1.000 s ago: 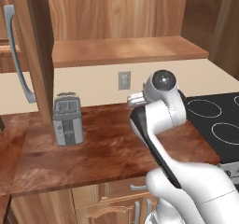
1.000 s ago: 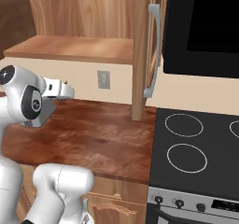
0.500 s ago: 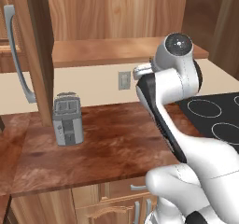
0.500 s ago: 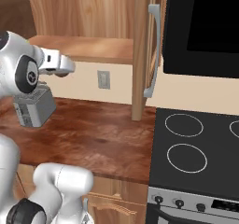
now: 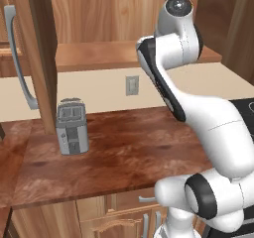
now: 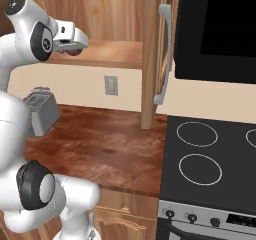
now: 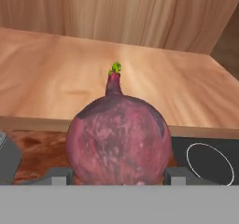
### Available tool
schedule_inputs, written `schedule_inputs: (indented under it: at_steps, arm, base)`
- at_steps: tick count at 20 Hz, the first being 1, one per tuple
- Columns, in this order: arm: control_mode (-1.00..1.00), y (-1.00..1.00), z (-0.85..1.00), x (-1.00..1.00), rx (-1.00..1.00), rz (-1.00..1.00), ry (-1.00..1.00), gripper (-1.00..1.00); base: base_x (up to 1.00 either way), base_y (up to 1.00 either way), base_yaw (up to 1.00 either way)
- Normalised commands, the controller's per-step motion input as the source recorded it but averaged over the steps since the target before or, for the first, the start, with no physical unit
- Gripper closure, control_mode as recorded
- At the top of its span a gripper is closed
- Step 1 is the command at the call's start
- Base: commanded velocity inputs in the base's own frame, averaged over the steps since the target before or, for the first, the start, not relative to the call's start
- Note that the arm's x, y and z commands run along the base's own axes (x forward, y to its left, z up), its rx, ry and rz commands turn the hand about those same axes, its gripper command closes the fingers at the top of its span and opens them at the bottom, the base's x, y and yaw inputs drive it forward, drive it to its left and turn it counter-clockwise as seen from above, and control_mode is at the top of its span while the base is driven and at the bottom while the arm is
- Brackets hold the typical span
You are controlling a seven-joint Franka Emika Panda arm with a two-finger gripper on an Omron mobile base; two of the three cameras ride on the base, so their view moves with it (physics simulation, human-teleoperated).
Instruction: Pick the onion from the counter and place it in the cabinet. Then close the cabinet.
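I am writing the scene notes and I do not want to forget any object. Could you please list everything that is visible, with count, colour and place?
onion: 1, reddish-purple with a small green tip, held between the fingers, at the front edge of the shelf
cabinet shelf: 1, light wood, above the counter
cabinet doors: 2, brown wood with grey bar handles, both open
counter: 1, dark reddish-brown wood grain, below the cabinet
toaster: 1, grey, on the counter at its left part
wall outlet: 1, grey, on the beige wall
stovetop: 1, black with ring burners, right of the counter
microwave: 1, black, above the stovetop
drawers: wooden, grey handles, under the counter
gripper: 1, white, closed on the onion
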Motion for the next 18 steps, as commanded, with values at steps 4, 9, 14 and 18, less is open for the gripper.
schedule_inputs:
  at_steps: [4, 9, 14, 18]
  arm:
    - [-1.0, -0.03, -0.36, 1.0, 0.0, 0.01, 0.0, 1.0]
    - [-1.0, 0.0, -0.36, 0.99, 0.0, 0.02, 0.0, 1.0]
    - [-1.0, 0.0, -0.18, 0.63, 0.02, 0.03, 0.0, 1.0]
    - [-1.0, 0.0, -0.11, 0.13, 0.01, 0.01, -0.01, -1.0]
  base:
    - [0.0, 0.0, 0.0]
    - [0.0, 0.0, 0.0]
    - [0.0, 0.0, 0.0]
    - [0.0, 0.0, 0.0]
